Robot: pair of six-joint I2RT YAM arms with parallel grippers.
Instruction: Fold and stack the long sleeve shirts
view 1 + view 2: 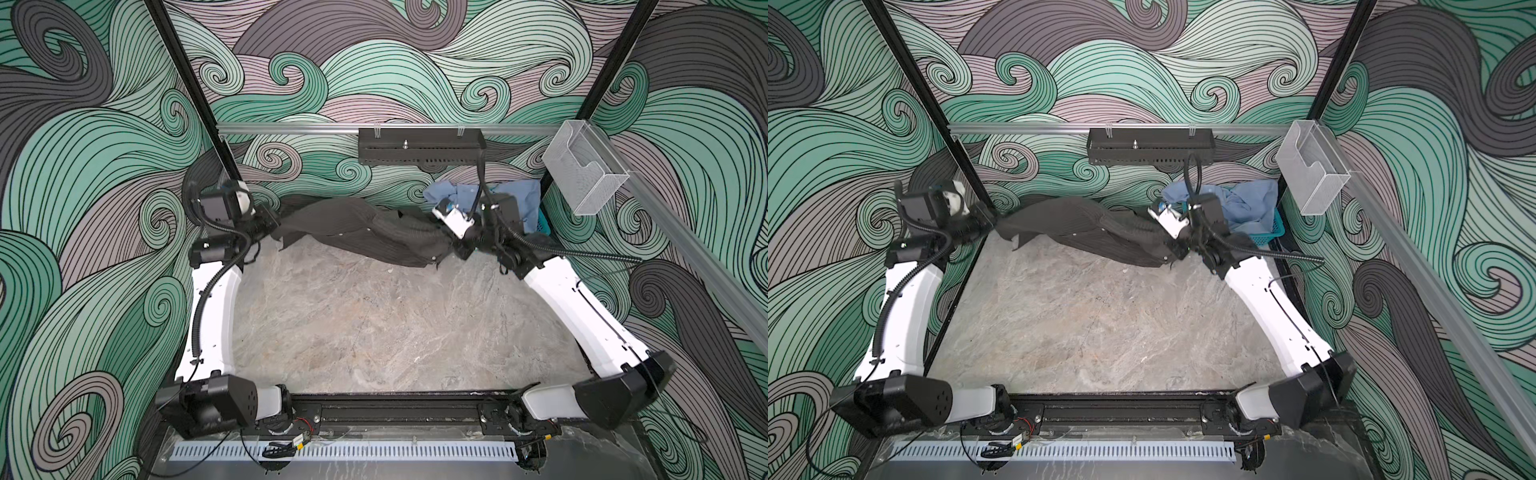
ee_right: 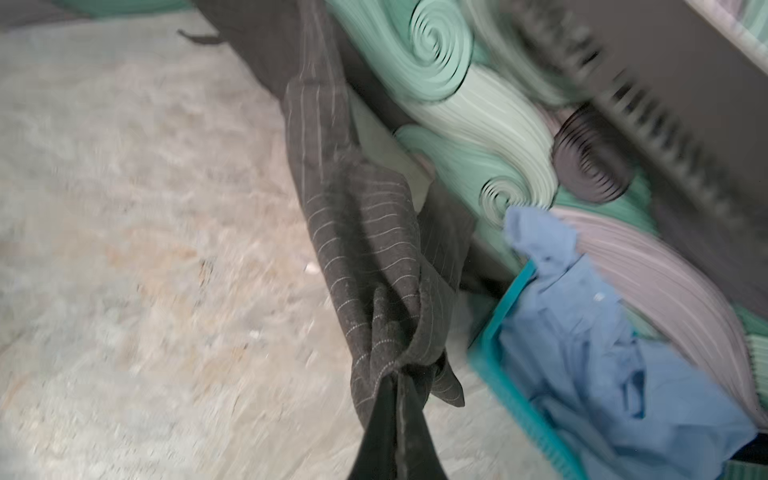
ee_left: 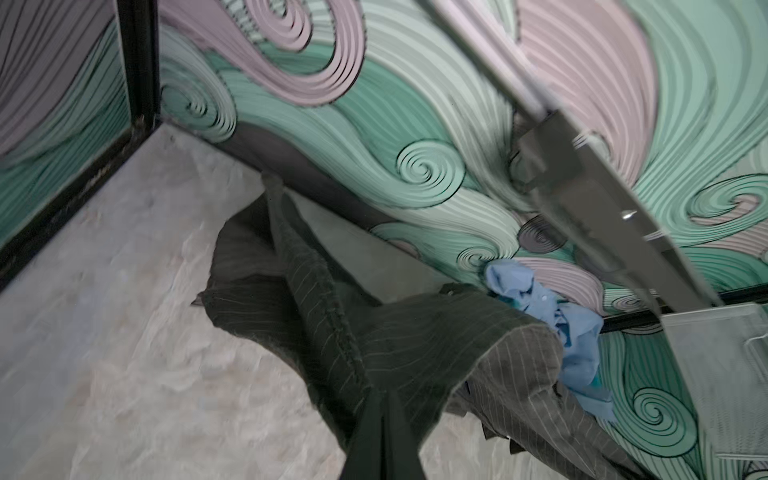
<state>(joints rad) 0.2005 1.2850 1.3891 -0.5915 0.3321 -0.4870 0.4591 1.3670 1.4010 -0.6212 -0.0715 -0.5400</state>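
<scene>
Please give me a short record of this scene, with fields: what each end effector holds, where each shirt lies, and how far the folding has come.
left end effector: shut on one end of the charcoal pinstriped shirt
right end effector: shut on its other end
charcoal pinstriped shirt: unfolded, bunched, strung between them along the back wall
light blue shirt: crumpled in the teal basket, far right corner
progress: nothing folded or stacked yet
</scene>
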